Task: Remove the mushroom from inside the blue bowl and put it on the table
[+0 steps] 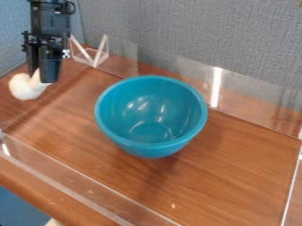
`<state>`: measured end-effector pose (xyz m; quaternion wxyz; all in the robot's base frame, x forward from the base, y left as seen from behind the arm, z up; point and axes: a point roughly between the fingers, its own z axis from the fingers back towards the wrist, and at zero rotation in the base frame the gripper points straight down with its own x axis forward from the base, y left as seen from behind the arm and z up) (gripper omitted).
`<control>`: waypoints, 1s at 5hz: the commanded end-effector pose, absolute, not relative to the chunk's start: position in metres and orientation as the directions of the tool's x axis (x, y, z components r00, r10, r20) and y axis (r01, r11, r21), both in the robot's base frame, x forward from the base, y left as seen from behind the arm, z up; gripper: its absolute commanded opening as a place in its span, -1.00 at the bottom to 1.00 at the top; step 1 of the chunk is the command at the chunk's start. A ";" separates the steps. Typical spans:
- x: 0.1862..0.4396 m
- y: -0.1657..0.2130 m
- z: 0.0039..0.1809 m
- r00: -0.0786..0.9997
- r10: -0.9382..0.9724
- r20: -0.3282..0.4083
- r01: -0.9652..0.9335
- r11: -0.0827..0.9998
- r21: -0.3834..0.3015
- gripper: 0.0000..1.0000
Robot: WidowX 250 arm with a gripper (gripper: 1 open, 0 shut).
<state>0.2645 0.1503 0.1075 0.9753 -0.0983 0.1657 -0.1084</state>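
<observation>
Currently, my end effector (44,72) is clamped on the mushroom (28,86) at ten o'clock of the bowl (151,116), near the left edge of the view, over the surface (224,177). The bowl sits upright on the surface.

The glossy turquoise-blue plastic bowl (151,116) stands upright near the centre. Toward ten o'clock from it, well apart, the black robot gripper (42,71) grips the cream-white toy mushroom (28,86) over the reddish-brown wood-grain table (224,172). A clear angular bracket (88,53) stands at eleven o'clock.
</observation>
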 end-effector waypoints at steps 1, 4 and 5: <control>0.261 0.155 0.132 0.939 -0.260 -0.225 0.223 0.959 -0.176 -1.00; 0.253 0.175 0.134 0.938 -0.296 -0.179 0.266 0.948 -0.176 -1.00; 0.251 0.183 0.137 0.934 -0.315 -0.170 0.287 0.942 -0.173 -1.00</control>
